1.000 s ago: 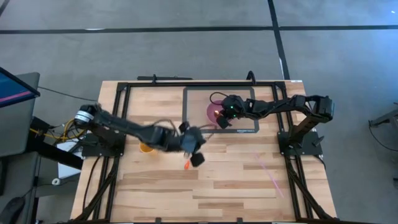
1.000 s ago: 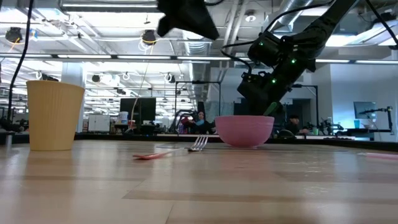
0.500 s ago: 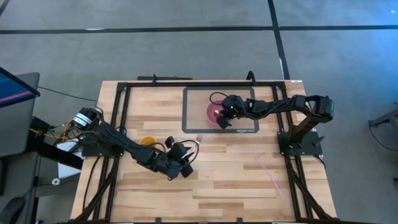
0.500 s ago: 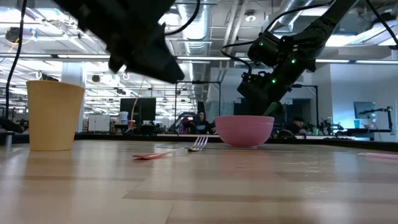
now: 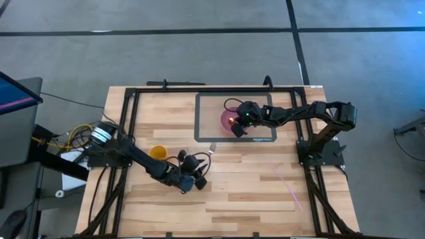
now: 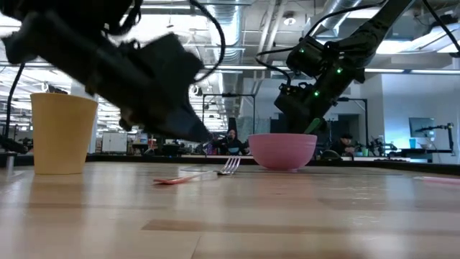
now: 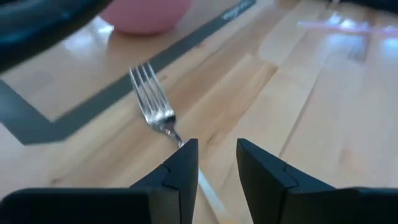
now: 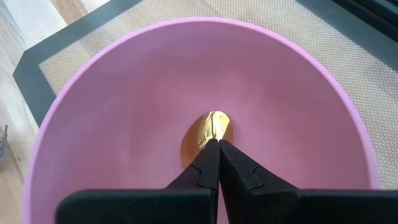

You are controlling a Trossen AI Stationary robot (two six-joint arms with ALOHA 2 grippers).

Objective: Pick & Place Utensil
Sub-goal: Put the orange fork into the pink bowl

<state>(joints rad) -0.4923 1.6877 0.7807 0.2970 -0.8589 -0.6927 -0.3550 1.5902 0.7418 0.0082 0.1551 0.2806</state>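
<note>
The fork lies flat on the wood, silver tines (image 7: 151, 102) toward the pink bowl (image 5: 228, 117) and red handle (image 6: 172, 180) toward the near edge. My left gripper (image 7: 217, 155) hangs low over the fork's neck, open, tilted toward the tines and clear of the table in the low view (image 6: 203, 137). The handle runs on under its fingers. The bowl stands on a dark-edged mat (image 5: 206, 135). My right gripper (image 8: 217, 149) is shut and points down into the bowl (image 8: 124, 93), over a gold round spot at the bowl's bottom.
A yellow cup (image 5: 157, 153) stands upright on the wood just beyond my left arm (image 6: 62, 133). A black frame runs round the table's edges. Bare wood lies to the near side and to the right of the fork.
My left gripper has come down from high above the fork and shifted toward the table's near left, ending low over the fork's handle. The fork, bowl and cup have not moved.
</note>
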